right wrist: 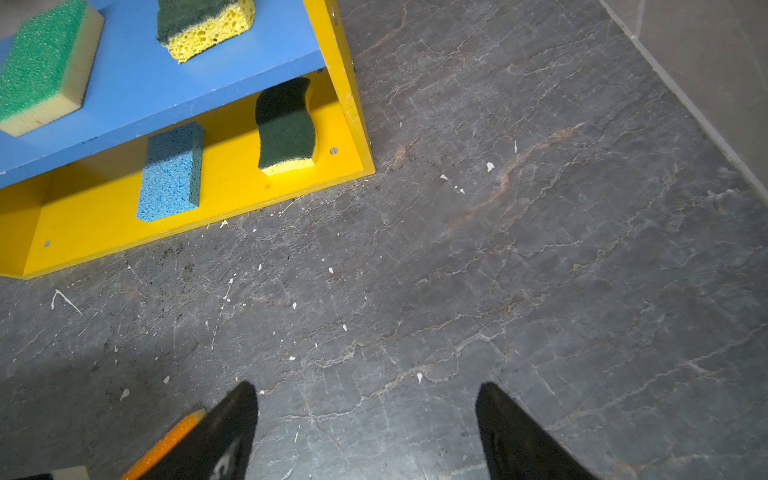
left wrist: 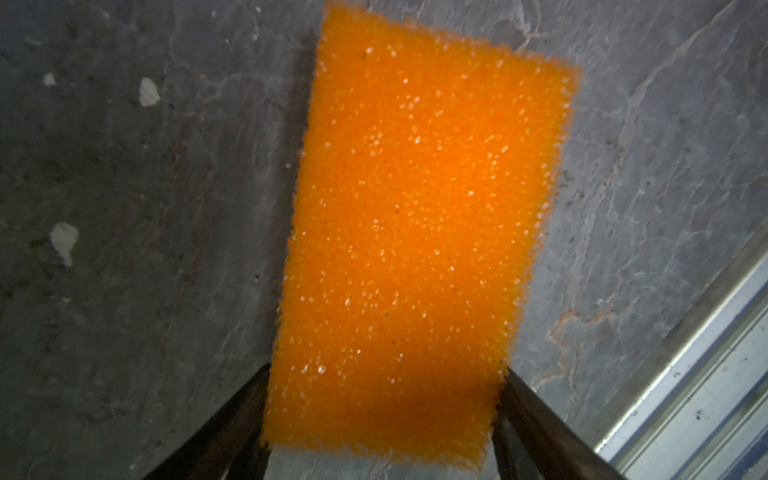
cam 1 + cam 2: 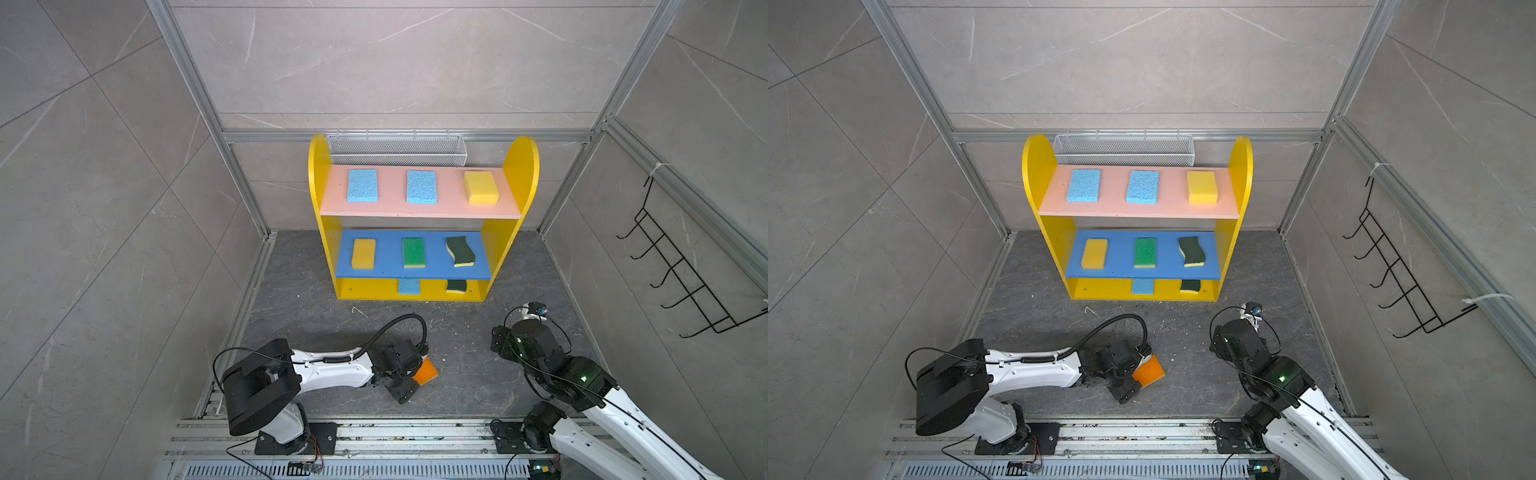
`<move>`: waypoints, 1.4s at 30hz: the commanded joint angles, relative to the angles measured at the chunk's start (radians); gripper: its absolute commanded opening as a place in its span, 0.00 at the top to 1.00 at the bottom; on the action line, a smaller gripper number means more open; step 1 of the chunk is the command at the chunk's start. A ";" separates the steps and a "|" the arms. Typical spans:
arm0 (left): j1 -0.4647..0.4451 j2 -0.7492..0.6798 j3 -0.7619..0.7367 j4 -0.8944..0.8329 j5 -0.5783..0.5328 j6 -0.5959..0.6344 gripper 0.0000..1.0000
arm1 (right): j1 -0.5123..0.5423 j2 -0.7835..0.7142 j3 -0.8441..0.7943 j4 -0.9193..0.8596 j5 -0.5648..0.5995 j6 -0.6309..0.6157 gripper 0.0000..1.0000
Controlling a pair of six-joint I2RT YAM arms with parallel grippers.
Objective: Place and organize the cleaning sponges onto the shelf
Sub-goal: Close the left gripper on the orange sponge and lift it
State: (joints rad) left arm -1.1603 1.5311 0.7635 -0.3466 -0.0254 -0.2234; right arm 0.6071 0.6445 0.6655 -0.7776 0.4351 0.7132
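The left gripper [image 2: 385, 370] grips the flat rectangular orange foam sponge [image 2: 415, 228] by both long edges, over the dark stone floor [image 2: 124, 249]; the right gripper [image 1: 366, 385] hangs spread, empty.

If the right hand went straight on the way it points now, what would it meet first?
Probably the bare floor. The right hand is open and empty, aimed at stone just beside the front corner of the shelf. Nothing else shows in that line, though depth is hard to judge.
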 commanded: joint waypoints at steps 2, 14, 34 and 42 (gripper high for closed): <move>-0.036 0.011 0.012 0.028 -0.036 -0.053 0.25 | -0.006 0.000 -0.009 0.020 -0.012 -0.014 0.15; -0.128 0.070 0.035 0.015 -0.116 -0.124 0.14 | -0.009 -0.015 -0.008 0.016 -0.037 -0.020 0.15; -0.121 0.041 0.043 0.028 -0.278 -0.320 0.45 | -0.011 -0.051 0.011 -0.003 -0.047 -0.028 0.15; 0.081 -0.112 -0.037 0.112 -0.399 -0.547 0.47 | -0.010 0.022 0.061 0.020 -0.055 -0.106 0.18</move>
State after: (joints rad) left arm -1.1408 1.4803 0.7471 -0.2710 -0.3389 -0.6621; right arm 0.6014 0.6537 0.6853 -0.7662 0.3851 0.6571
